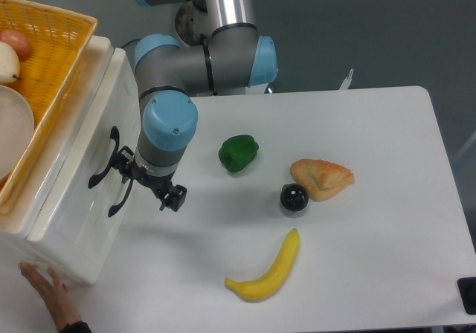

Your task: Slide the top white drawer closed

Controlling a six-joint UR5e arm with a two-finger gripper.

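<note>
While my arm bends down over the left part of the table (372, 273), I see the gripper (146, 182) right up against the front of the white cabinet (67, 236), at the level of the two black handles. From this fixed view I can tell that its fingers are wide apart and hold nothing; both show dark below the wrist.

I read the top drawer (89, 136) as pushed in, its front lying flush with the cabinet face, with no gap showing along its edge. Its curved handle (104, 158) sits just left of the gripper, and the lower handle (119, 198) is just beneath that. Whether the gripper touches either handle I cannot make out.

On top of the cabinet rests a yellow basket (52, 58) with a white plate and some round fruit in it. At the bottom left a hand (46, 288) presses against the cabinet's lower corner.

On the table to the right lie a green pepper (238, 153), a pastry (321, 178), a black ball (294, 198) just beside the pastry, and a banana (268, 270) nearer the front edge.
</note>
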